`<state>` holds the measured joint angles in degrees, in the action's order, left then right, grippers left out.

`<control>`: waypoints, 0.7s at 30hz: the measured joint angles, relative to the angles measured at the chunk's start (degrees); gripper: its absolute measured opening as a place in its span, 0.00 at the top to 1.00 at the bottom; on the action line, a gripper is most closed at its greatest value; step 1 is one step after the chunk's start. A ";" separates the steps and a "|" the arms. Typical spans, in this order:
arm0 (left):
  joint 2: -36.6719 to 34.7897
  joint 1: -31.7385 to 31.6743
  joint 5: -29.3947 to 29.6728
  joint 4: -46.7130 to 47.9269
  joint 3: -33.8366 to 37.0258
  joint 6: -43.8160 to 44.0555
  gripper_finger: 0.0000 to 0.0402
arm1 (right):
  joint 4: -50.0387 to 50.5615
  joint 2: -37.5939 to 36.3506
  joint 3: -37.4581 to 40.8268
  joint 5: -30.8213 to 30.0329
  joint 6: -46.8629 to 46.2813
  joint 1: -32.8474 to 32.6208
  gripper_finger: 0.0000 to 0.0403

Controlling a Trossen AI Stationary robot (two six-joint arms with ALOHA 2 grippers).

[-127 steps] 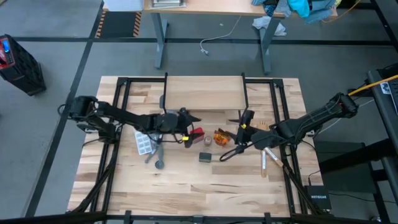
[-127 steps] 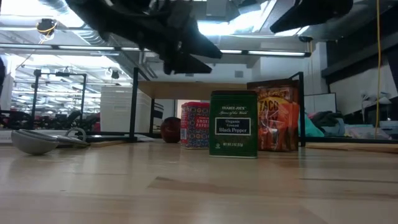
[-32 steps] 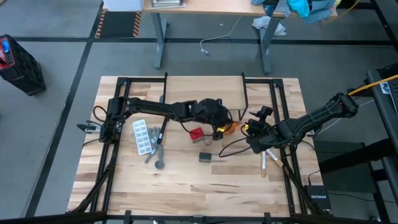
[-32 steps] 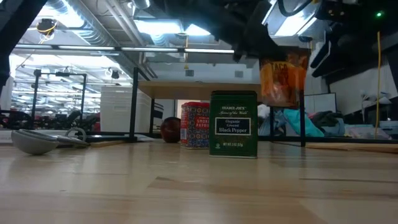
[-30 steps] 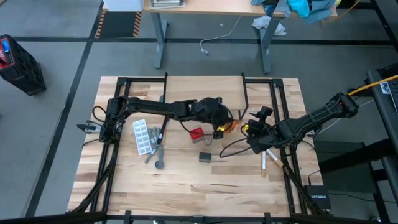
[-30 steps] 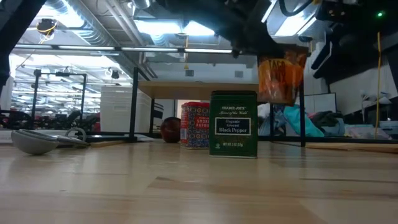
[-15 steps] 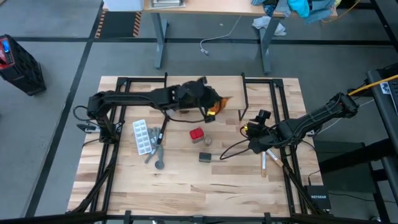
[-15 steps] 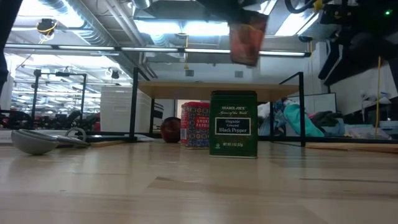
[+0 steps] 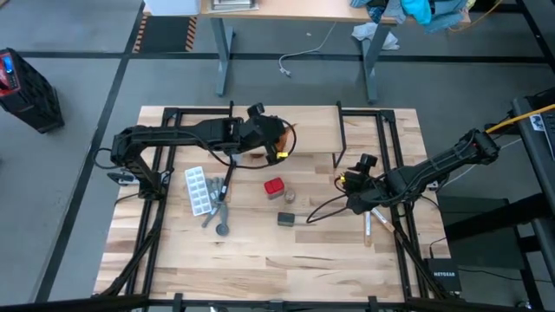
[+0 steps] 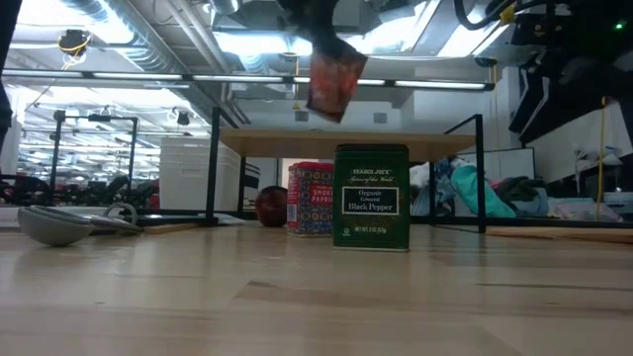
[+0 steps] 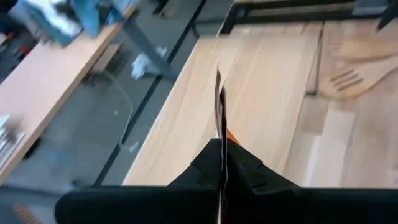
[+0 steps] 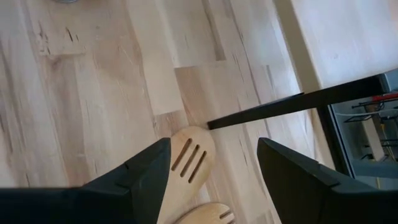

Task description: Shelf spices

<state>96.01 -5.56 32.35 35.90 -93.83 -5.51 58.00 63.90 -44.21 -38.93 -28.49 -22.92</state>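
Left gripper (image 9: 276,143) pinching crinkly orange packet (image 10: 333,83) above light-wood shelf (image 9: 282,128).

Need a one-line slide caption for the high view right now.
Left gripper carries an orange packet over the shelf; right gripper waits open.

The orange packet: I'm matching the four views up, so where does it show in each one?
High view: orange packet in the shut left gripper, over the shelf.
Low view: packet hanging tilted above the shelf plank.
Left wrist view: packet edge-on between the fingers.
Right wrist view: not in it.
Shared landmark: the shelf.
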 joint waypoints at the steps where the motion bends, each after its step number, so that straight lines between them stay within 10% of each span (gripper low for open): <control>1: -0.02 0.00 0.43 0.54 0.38 0.61 1.00 | 0.04 0.00 0.02 0.01 0.00 0.00 0.39; 21: -14.07 -1.28 1.56 5.34 7.17 2.60 1.00 | -0.13 0.00 0.04 0.62 0.42 0.02 0.39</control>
<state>81.94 -6.85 33.90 41.24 -86.66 -2.90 57.87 63.90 -44.16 -38.30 -28.08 -22.90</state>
